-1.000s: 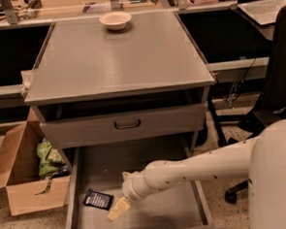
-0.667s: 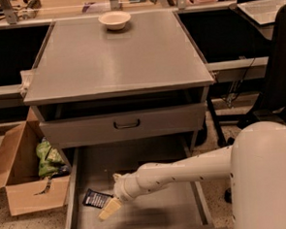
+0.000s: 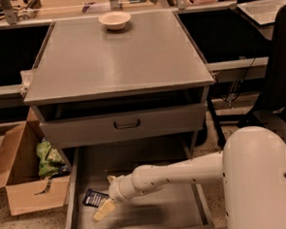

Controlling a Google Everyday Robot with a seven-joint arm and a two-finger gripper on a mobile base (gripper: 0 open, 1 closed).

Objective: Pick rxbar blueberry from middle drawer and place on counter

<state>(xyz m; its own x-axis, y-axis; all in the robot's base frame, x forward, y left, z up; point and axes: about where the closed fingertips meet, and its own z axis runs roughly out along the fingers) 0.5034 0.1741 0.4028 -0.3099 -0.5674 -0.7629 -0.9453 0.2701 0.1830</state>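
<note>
The rxbar blueberry, a small dark wrapper with white print, lies flat on the floor of the open middle drawer, near its left wall. My gripper is low inside the drawer, just right of the bar. It is open: one cream finger points down-left past the bar's near corner, and the other fingertip shows behind it. Nothing is held. My white arm reaches in from the lower right. The grey counter is above, at the top of the cabinet.
A cream bowl sits at the counter's far edge. A shut-looking upper drawer front with a black handle overhangs the open drawer. A cardboard box holding a green bag stands at the left. A dark chair is at the right.
My gripper and forearm have moved left across the drawer floor and now sit next to the bar. The bar has not moved.
</note>
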